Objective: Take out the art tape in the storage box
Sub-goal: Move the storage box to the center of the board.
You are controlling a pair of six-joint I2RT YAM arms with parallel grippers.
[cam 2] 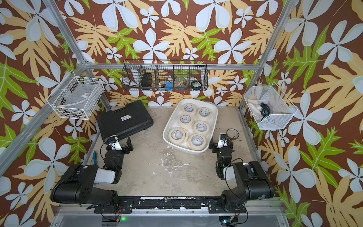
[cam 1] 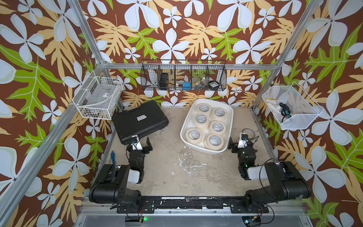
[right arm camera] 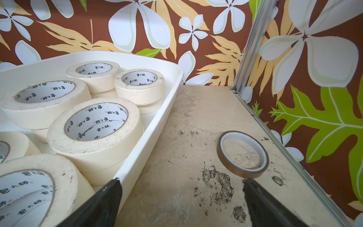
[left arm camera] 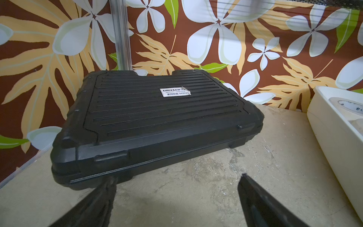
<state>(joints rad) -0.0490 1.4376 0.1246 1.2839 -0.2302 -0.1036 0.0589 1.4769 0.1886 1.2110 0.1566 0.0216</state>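
Observation:
The storage box (cam 1: 183, 128) is a shallow white tub at the back middle of the table, seen in both top views (cam 2: 166, 128). Several cream rolls of art tape (cam 1: 201, 119) (cam 2: 185, 119) lie flat in it, stacked two deep in the right wrist view (right arm camera: 96, 135). My right gripper (cam 1: 240, 138) (right arm camera: 181, 179) is open just off the tub's near right corner (right arm camera: 157, 119), with bare table between its fingers. My left gripper (cam 1: 140, 142) (left arm camera: 177, 177) is open over the table in front of a black ribbed case (left arm camera: 157, 121), holding nothing.
The black case (cam 1: 140, 121) lies left of the tub. A thin brown tape ring (right arm camera: 242, 154) (cam 1: 248, 133) lies on the table just past my right gripper. Wire baskets hang at left (cam 1: 97, 98), back (cam 1: 183, 75) and right (cam 1: 291, 108).

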